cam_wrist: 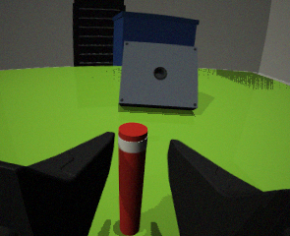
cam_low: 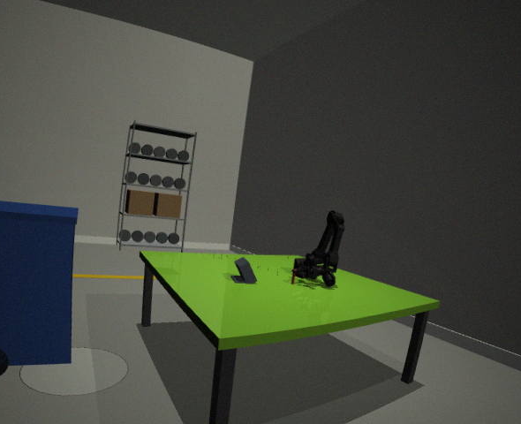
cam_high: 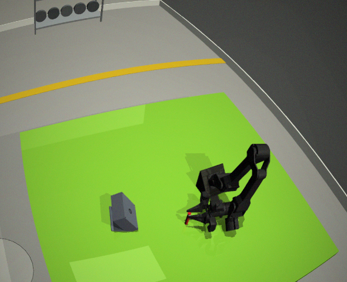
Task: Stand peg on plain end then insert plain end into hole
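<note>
The red peg stands upright on its plain end on the table, white band near the top. My gripper is open around the peg's upper part. In the wrist view both fingers are apart from the peg, the left finger much nearer to it than the right. The grey sloped panel stands beyond the peg. Its face, with one dark hole, is turned toward the gripper.
The green table carries the arm, peg and panel. The panel is well ahead of the fingers. A blue bin and a shelf rack stand away from the table.
</note>
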